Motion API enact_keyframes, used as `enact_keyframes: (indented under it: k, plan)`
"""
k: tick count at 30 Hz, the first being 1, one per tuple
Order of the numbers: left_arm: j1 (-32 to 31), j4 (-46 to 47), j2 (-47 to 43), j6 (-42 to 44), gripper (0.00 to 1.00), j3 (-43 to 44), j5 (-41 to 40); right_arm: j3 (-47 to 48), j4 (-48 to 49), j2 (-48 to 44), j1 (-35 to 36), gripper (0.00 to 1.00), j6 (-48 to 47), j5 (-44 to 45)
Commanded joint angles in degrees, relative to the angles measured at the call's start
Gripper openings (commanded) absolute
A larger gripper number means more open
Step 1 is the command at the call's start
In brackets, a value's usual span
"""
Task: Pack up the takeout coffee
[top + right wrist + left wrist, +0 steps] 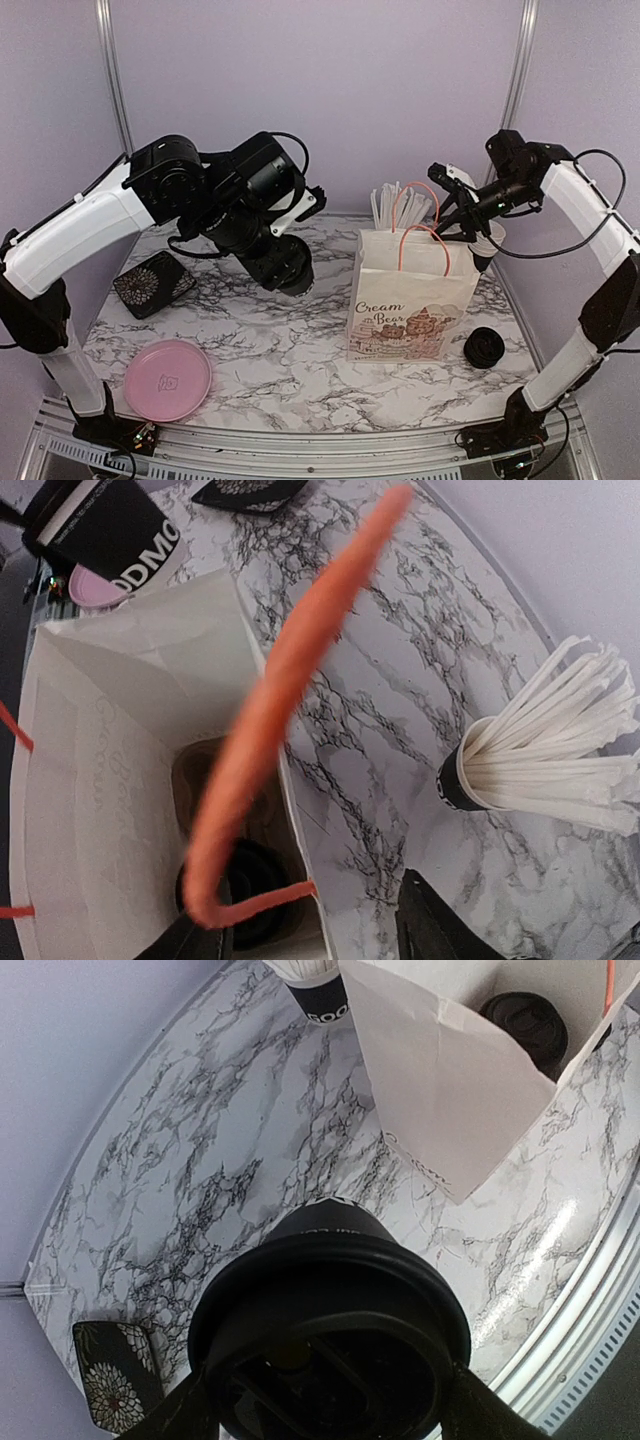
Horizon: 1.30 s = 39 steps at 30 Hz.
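The takeout coffee (291, 270) is a black cup with a black lid, held tilted in the air left of the bag. My left gripper (283, 260) is shut on it. In the left wrist view the lid (330, 1300) fills the space between my fingers (170, 1422). The cup also shows in the right wrist view (110, 535). The white paper bag (405, 300) stands open with orange handles. My right gripper (455, 215) is open at the bag's top right corner. In the right wrist view it (315, 940) straddles the bag's wall (300, 880), one finger inside and one outside.
Another black lidded cup (525, 1025) sits inside the bag. A black cup of white straws (400, 205) stands behind the bag and a cup stack (487, 248) to its right. A black lid (483, 347), pink plate (167, 379) and patterned black coaster (153, 283) lie on the table.
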Motion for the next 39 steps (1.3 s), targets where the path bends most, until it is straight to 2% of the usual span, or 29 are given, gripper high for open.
enact_keyframes:
  k: [1,9,17,24,33,39]
  plan:
    - [0.08,-1.87,-2.65,0.97,0.69,4.72,-4.91,4.37,0.2,2.76,1.71,0.44,1.73,-1.2]
    - [-0.44,-1.65,-4.91,2.73,0.68,7.9,-7.31,2.93,0.74,1.1,5.0,0.01,2.79,-2.3]
    - [-6.12,3.33,-6.85,9.4,0.66,11.15,-4.89,1.76,4.01,-2.06,12.28,0.0,8.84,-3.06]
    - [-12.71,7.23,-1.55,14.03,0.66,17.8,-0.56,-2.04,7.47,-4.27,14.48,0.0,12.33,-1.95]
    - [-14.33,9.18,5.11,15.0,0.66,21.17,1.39,-6.44,15.88,-7.19,14.5,0.0,23.32,0.16]
    - [-14.31,9.49,8.49,14.82,0.66,20.82,-2.33,-7.19,17.53,-9.59,14.5,0.0,27.83,-2.22]
